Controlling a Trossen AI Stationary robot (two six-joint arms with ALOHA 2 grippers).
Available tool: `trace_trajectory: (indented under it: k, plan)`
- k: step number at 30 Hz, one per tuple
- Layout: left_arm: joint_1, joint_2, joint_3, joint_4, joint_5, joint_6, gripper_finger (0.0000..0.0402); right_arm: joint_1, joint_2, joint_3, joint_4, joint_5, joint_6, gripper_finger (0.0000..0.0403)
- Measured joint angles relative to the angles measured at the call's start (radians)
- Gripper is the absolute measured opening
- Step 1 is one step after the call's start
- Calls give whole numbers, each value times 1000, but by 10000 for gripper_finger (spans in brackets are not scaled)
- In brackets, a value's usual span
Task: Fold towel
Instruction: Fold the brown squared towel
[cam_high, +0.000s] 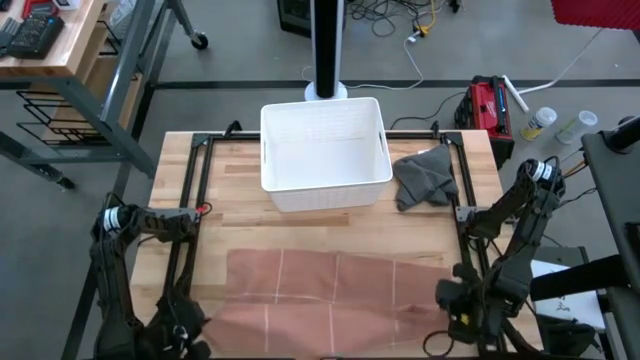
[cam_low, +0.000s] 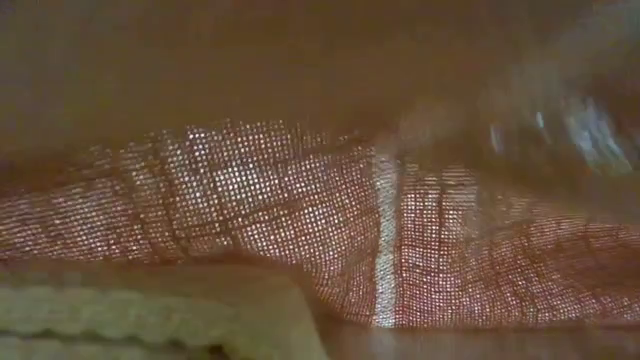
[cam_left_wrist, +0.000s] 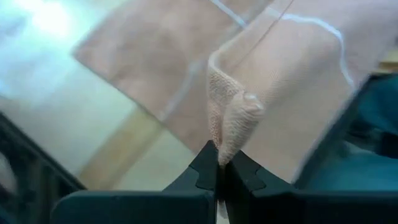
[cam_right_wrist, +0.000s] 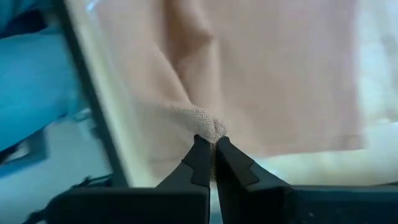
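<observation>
I had both grippers, left and right, pinching tiny nips of towel; I feared a corner slipping free mid-lift, skewing the fold.

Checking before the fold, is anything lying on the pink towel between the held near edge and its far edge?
Nothing visible does. The pink grid-lined towel lies bare; the white plastic basket and grey crumpled cloth sit beyond its far edge.

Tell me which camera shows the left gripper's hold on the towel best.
The left wrist view: the left gripper is shut on a bunched corner of the pink towel. The high view shows only that arm at the table's near edge. The low view is filled with cloth; the right wrist view shows the right gripper instead.
</observation>
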Motion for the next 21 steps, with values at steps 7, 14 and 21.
trace_trajectory:
  k: [7, 14, 21]
  plan:
    - [27, 0, -125, -26, 4, -53, 0, -33, 0, -14, -185, 73, 106, 0]
    - [44, 0, -267, -20, 53, -102, 0, -38, 0, -15, -321, 86, 182, 0]
    - [81, 0, -350, -21, 46, -95, 0, -75, 1, -16, -360, 148, 171, 0]
